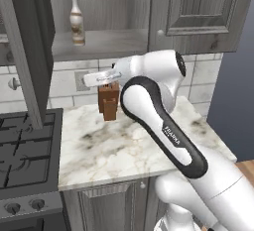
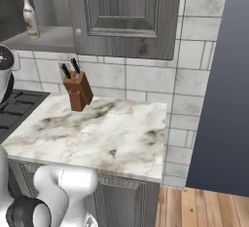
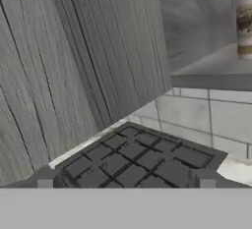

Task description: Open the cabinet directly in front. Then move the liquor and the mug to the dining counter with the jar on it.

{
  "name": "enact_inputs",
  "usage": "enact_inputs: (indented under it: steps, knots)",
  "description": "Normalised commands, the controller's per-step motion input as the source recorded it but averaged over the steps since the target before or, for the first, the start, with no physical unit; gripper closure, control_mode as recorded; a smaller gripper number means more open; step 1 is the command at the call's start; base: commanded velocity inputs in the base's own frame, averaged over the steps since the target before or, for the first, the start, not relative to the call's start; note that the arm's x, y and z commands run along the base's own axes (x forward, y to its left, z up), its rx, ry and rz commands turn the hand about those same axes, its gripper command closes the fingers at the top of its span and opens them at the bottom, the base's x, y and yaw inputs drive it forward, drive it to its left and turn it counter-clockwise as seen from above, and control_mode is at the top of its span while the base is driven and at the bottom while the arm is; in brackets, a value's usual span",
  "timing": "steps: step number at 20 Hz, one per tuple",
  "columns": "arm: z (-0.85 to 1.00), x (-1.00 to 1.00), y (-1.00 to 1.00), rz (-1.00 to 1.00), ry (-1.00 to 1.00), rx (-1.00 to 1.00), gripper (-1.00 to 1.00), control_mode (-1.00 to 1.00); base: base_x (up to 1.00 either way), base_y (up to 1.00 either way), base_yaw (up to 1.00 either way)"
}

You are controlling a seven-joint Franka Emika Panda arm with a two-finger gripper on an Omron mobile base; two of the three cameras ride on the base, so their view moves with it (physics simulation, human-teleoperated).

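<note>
The cabinet's left door (image 1: 27,51) stands swung open, and its inner face (image 3: 74,51) is close in the hand view. Its right door (image 1: 198,12) (image 2: 126,11) is shut. The liquor (image 1: 76,19) (image 2: 30,15), a pale bottle with a brown band, stands upright on the cabinet shelf (image 1: 104,44); part of it shows at the right edge of the hand view (image 3: 244,19). My gripper (image 3: 125,184) is open and empty, below the shelf and over the worktop. The mug, the dining counter and the jar are out of view.
A brown knife block (image 1: 108,103) (image 2: 78,92) stands at the back of the marble worktop (image 1: 124,145) (image 2: 107,133). The black stove (image 1: 25,150) (image 3: 133,159) lies to the left. Tiled wall (image 2: 146,80) runs behind. My own arm (image 1: 158,121) crosses above the worktop.
</note>
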Motion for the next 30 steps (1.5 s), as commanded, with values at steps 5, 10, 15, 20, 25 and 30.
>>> enact_inputs:
  steps: [5, 10, 15, 20, 25, 30]
  knots:
    - [0.24, -0.39, -0.86, -0.49, -0.08, -0.02, -1.00, -1.00, 0.00, 0.00, 0.00]
    - [0.02, -0.41, -0.70, -0.60, -0.05, -0.01, -1.00, -1.00, 0.00, 0.00, 0.00]
    - [0.20, -0.50, -0.85, -0.50, -0.04, 0.00, -1.00, -1.00, 0.00, 0.00, 0.00]
    - [0.36, -0.59, -0.83, -0.28, -0.06, 0.00, -1.00, -1.00, 0.00, 0.00, 0.00]
    - [0.25, -0.39, -0.49, -0.05, -0.10, 0.02, -1.00, -1.00, 0.00, 0.00, 0.00]
    - [0.00, 0.00, 0.00, 0.04, 0.00, -0.07, -1.00, -1.00, 0.00, 0.00, 0.00]
